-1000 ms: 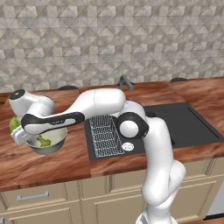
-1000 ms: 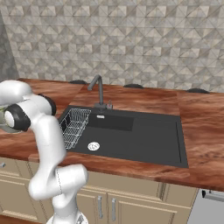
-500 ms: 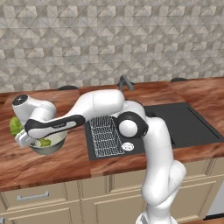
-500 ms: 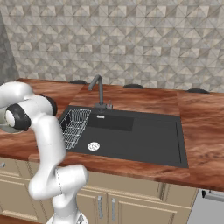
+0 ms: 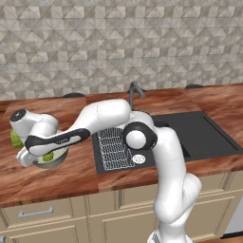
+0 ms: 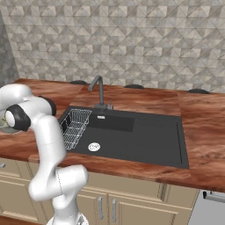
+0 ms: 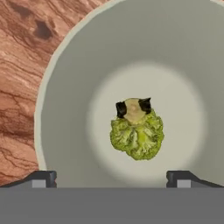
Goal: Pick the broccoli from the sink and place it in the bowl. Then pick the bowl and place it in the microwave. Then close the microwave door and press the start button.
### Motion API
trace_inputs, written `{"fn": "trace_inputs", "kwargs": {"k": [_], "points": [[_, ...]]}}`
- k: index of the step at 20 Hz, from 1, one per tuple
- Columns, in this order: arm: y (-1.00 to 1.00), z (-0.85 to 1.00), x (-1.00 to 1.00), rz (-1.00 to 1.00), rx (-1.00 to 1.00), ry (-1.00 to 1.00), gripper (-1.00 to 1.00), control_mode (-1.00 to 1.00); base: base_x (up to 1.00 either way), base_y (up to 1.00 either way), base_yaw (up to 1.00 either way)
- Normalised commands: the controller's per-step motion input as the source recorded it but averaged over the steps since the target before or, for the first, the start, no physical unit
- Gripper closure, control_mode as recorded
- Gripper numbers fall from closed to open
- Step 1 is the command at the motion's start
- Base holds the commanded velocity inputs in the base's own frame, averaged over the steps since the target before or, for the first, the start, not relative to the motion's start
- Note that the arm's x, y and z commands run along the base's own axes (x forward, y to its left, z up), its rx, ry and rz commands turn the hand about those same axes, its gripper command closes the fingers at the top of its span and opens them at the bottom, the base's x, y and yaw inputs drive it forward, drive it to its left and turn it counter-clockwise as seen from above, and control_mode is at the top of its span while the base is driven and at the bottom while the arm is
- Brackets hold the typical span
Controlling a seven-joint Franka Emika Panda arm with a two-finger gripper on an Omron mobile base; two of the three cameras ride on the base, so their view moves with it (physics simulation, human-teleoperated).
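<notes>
Your pincer (image 7: 112, 179) stands spread wide directly above the bowl (image 7: 78, 57), with clear air down to the broccoli (image 7: 136, 133) lying at its centre. The bowl's rim rings the floret on every side. Bare table (image 7: 22, 78) lies open just outside the rim.

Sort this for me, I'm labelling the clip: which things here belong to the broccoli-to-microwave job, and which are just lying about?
Job:
- broccoli, lying in the bowl
- bowl, on the counter
- sink
- gripper, open above the bowl

Lying about:
- leafy green ball beside the bowl
- wire rack
- faucet
</notes>
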Motion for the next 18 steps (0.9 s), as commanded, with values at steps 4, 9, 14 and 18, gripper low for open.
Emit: {"fn": "trace_inputs", "kwargs": {"k": [4, 9, 14, 18], "points": [[0.0, -0.24, 0.12, 0.08, -0.04, 0.0, -1.0, -1.0, 0.0, 0.0, 0.0], [-0.14, 0.06, 0.0, 0.06, 0.0, -0.01, -1.0, -1.0, 0.0, 0.0, 0.0], [-0.1, 0.1, -0.04, 0.05, 0.0, -0.01, -1.0, -1.0, 0.0, 0.0, 0.0], [-0.08, -0.01, -0.09, 0.07, 0.0, 0.0, -1.0, -1.0, 0.0, 0.0, 0.0]]}}
